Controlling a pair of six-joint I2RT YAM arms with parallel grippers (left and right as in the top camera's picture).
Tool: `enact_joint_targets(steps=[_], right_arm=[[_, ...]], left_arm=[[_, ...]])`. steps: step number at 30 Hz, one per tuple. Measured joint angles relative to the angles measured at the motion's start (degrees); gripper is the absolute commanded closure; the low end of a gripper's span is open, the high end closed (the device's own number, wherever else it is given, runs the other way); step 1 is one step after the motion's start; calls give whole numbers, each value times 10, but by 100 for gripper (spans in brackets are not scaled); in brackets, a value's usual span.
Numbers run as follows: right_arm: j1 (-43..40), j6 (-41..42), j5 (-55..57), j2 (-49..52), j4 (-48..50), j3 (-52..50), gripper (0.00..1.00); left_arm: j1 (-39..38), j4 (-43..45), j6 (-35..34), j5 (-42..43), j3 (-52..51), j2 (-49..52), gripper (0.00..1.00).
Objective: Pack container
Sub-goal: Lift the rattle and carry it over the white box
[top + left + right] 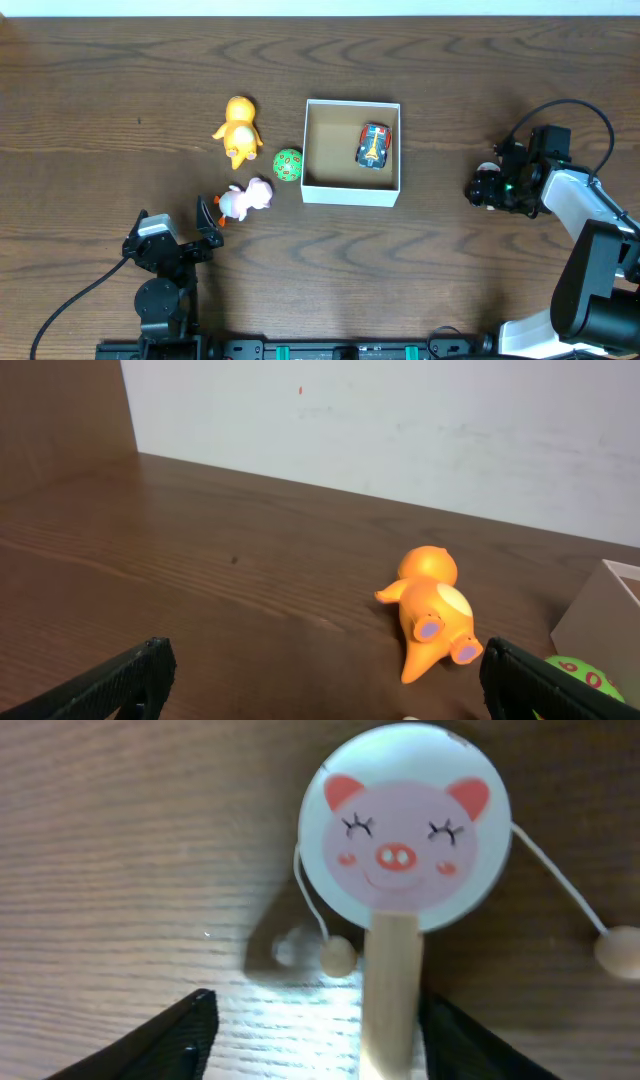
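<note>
The container (352,193) is a square white box with a brown inside, at the table's middle; its corner shows in the left wrist view (608,612). A blue and red toy car (374,146) lies inside it. An orange animal toy (237,130) (433,610), a green ball (288,164) (583,674) and a white-pink toy (246,198) lie left of it. My left gripper (173,222) (335,690) is open and empty, near the front edge. My right gripper (482,187) (330,1040) is open around the wooden handle of a pig-faced rattle drum (405,830), right of the container.
The drum's two beads on strings lie beside it (337,956) (618,950). A white wall (400,430) rises behind the table's far edge. Black cables run from both arms (70,300) (580,110).
</note>
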Motion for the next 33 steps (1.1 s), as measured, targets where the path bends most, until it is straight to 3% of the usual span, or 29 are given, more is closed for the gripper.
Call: enact_joint_targets(steps=[12,24,27,33], right_arm=[[0,21,83,0,-9,0,62],[0,26,110,0,4,-2,72],[0,25,112,0,5,-2,82],[0,32,106,0,-4,0,83]], left_arm=[[0,0,0,0,0,0,2],[0,0,0,0,0,0,2],[0,0,0,0,0,0,2],[0,0,0,0,0,0,2]])
